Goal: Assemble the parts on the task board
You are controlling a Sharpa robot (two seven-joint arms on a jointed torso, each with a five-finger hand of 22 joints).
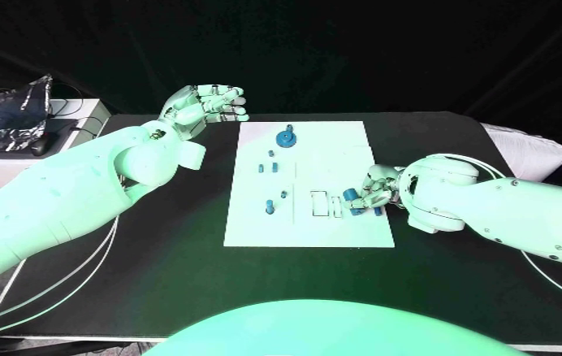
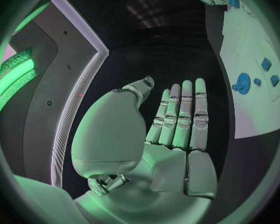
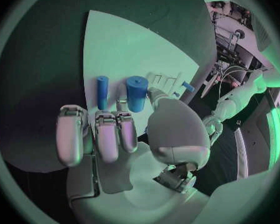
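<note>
1. Nearest the head camera, the right hand [image 1: 373, 187] is reaching in from the right of the frame and resting over the lower right part of the white board [image 1: 331, 141]. Its fingers are curling down beside two blue pegs; I cannot tell whether they are actually pinching either one.
2. In the right wrist view, a thick blue peg [image 3: 136, 93] is lying just past the fingertips [image 3: 107, 143], with a thinner blue peg [image 3: 102, 91] just beside it.
3. The left hand [image 1: 205, 102] is hovering at the upper left of the frame, off the board, holding nothing; the left wrist view is showing its fingers [image 2: 180, 115] straight and its palm bare.
4. A round blue piece [image 1: 287, 137] is sitting near the board's top, with smaller blue bits [image 1: 270, 167] scattered down its left half.
5. Judging by looks, the pegs are probably light, stiff and smooth plastic, likely to roll. Pinching the thick one across its middle, thumb opposite a finger, seems safest.
</note>
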